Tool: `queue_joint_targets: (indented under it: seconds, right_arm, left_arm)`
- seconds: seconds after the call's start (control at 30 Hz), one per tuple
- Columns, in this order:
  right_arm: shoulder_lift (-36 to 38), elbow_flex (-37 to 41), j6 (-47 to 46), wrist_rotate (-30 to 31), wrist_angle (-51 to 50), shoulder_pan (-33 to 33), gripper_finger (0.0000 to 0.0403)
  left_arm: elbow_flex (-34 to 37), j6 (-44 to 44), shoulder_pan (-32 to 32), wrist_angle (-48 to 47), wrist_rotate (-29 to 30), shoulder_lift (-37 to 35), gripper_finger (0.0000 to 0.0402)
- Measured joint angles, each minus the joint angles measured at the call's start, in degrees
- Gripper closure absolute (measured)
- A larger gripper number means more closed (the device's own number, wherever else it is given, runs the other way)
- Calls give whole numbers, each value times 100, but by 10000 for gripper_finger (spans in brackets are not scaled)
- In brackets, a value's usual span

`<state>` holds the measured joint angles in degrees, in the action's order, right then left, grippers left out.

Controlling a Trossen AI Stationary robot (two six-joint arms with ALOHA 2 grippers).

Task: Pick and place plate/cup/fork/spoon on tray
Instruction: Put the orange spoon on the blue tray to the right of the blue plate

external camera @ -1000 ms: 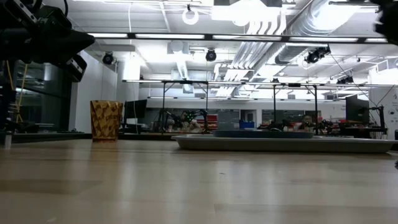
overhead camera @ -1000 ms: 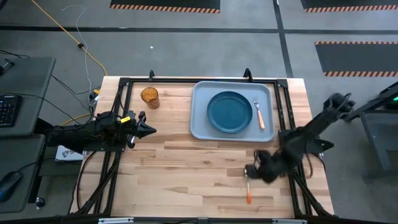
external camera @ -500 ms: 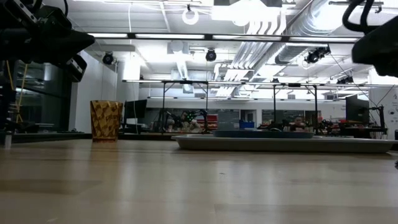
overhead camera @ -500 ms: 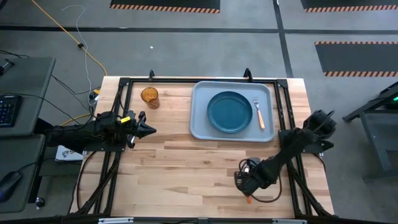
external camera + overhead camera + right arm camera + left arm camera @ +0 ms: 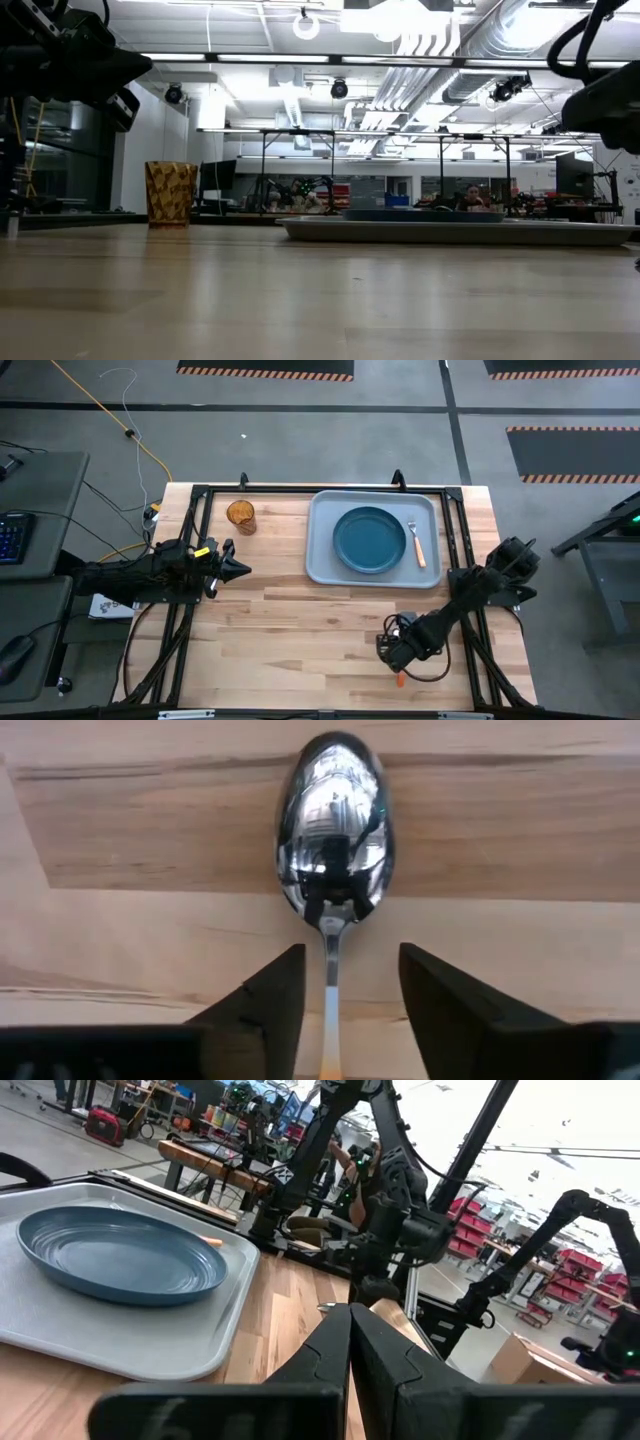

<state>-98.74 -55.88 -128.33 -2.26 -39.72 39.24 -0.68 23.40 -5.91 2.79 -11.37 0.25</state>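
Note:
The teal-blue plate (image 5: pixel 370 540) lies on the grey-blue tray (image 5: pixel 322 565) at the table's far right, with the orange-handled fork (image 5: pixel 417 546) beside it on the tray. The amber cup (image 5: pixel 241 515) stands on the table at the far left. The spoon lies on the table near the front right, and only its orange handle end (image 5: pixel 400 680) shows from above. My right gripper (image 5: pixel 350 958) is open, low over the spoon. Its fingers stand on either side of the spoon's thin neck (image 5: pixel 330 955), just behind the bowl (image 5: pixel 335 820). My left gripper (image 5: pixel 236 568) is shut and empty at the table's left.
Black frame bars run along the table's left, far and right sides (image 5: pixel 460 530). Bare wood lies between the two arms and in front of the tray (image 5: pixel 310 630). In the left wrist view the plate (image 5: pixel 120 1255) and tray (image 5: pixel 150 1335) lie ahead of the shut fingers.
My right gripper has moved toward the table's near edge and a little left, and down, until it is over the spoon. It now covers the spoon's bowl and neck in the high view. The spoon has not moved.

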Motion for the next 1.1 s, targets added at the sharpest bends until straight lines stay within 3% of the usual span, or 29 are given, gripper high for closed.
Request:
queue_joint_targets:
  seconds: [0.3, 0.53, 0.67, 0.8, 1.1]
  right_arm:
    - [0, 57, 84, 23, -119, 0, 313]
    - [0, 57, 245, 52, -123, 0, 391]
    - [70, 59, 359, 85, -144, 2, 390]
    - [580, 57, 881, 359, -260, 4, 398]
    - [2441, 55, 3109, 1908, 169, 9, 400]
  left_arm:
    - [0, 0, 1, 0, 1, 0, 401]
    - [0, 0, 2, 0, 1, 0, 401]
    - [0, 0, 1, 0, 0, 0, 401]
    - [-1, 0, 0, 0, 1, 0, 401]
    - [1, 0, 0, -2, -1, 0, 401]
